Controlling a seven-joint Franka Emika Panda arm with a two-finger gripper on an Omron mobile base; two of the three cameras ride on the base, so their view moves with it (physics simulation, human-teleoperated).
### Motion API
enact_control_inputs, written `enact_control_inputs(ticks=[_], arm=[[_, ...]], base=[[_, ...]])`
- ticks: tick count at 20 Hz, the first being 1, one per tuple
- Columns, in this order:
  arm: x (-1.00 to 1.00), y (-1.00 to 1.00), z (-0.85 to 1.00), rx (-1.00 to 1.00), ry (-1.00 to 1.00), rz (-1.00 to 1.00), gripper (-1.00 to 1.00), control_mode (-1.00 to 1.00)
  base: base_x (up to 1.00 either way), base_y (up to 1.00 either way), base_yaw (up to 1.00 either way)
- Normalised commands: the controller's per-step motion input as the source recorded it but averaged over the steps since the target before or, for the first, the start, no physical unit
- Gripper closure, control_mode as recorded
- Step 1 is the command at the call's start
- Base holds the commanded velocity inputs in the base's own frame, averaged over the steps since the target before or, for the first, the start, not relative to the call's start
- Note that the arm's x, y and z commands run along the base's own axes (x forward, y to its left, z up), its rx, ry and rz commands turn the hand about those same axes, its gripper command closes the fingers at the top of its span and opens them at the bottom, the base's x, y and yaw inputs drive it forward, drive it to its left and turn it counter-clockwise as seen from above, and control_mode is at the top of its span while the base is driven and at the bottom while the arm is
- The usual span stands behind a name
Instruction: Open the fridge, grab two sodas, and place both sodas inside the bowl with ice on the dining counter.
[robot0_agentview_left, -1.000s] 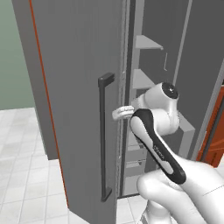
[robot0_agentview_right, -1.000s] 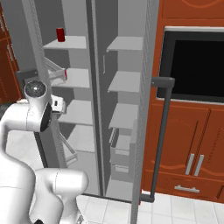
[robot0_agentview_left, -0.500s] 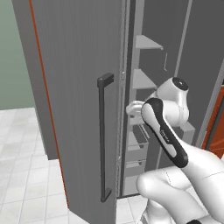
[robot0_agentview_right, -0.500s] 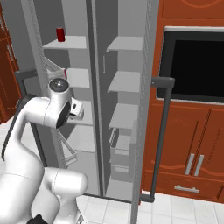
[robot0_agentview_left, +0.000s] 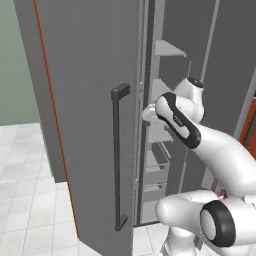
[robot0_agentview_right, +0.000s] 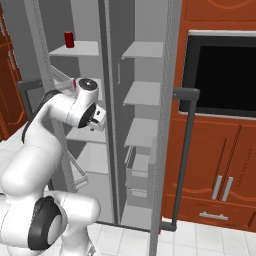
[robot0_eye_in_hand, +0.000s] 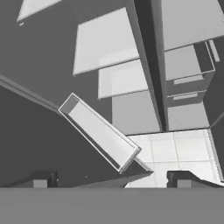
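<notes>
- Kitchen with pale tiled floor (robot0_agentview_left: 25, 165) and a green wall (robot0_agentview_left: 12, 60) at far left of the left base view.
- Fridge (robot0_agentview_right: 112, 75) stands with both doors swung open; pale grey shelves run in two columns either side of a centre divider.
- Left door (robot0_agentview_left: 85, 100) fills the middle of the left base view, seen from outside, with a dark vertical bar handle (robot0_agentview_left: 119, 155) on it.
- One soda (robot0_agentview_right: 69, 39), a red can, stands upright on the top shelf (robot0_agentview_right: 75, 49) of the left compartment, near that shelf's left end.
- White arm (robot0_agentview_right: 60, 112) rises from the base and bends in front of the left compartment, its hand well below the can and apart from it.
- Gripper (robot0_eye_in_hand: 111, 178) is spread wide in the hand view, both dark tips apart with nothing between them; it looks down over the shelves and a door bin (robot0_eye_in_hand: 100, 133) to the floor.
- Right compartment holds more shelves and a drawer (robot0_agentview_right: 140, 172) low down.
- Right door (robot0_agentview_right: 167, 125) stands edge-on, its dark bar handle (robot0_agentview_right: 184, 155) facing the room.
- Reddish-brown cabinets (robot0_agentview_right: 215, 165) and a black oven window (robot0_agentview_right: 222, 75) stand at far right.
</notes>
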Motion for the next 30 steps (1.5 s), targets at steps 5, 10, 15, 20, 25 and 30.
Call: enact_control_inputs(ticks=[5,10,15,20,25,30], arm=[[0.42,0.12,-0.43,0.11,0.01,0.00,-1.00,-1.00],[0.35,0.29,-0.39,0.15,0.00,0.00,-1.00,-1.00],[0.29,0.42,-0.26,0.13,0.00,0.00,-1.00,-1.00],[0.01,0.55,-0.19,0.09,0.00,0.01,-1.00,-1.00],[-0.38,0.64,-0.16,0.03,-0.04,0.06,-1.00,-1.00],[-0.42,0.63,-0.12,0.01,-0.03,0.09,-1.00,-1.00]], base=[[0.00,0.00,0.00],[0.00,0.00,0.00],[0.00,0.00,0.00],[0.00,0.00,0.00],[0.00,0.00,0.00],[0.00,0.00,0.00]])
